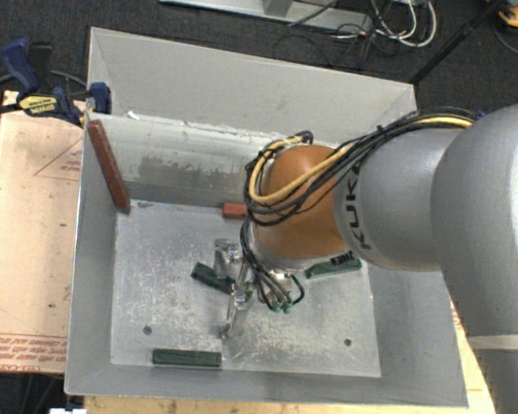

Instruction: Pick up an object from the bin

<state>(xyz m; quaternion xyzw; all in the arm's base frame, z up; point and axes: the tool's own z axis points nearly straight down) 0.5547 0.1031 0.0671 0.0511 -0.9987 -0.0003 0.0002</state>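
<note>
Gripper [235, 300]: hung low at mid-bin.
Green bar [212, 278]: lay just left of the gripper, long axis roughly left-right, right end reaching it.
Grip: open or clenched, couldn't tell.

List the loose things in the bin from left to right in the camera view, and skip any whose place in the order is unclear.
reddish-brown bar leaning at the left → dark green bar lying flat at the front → green piece right of centre

Left bin floor [153, 254] bare; dark green bar [186, 358] along front edge, brown stick [108, 166] against left wall.
</note>
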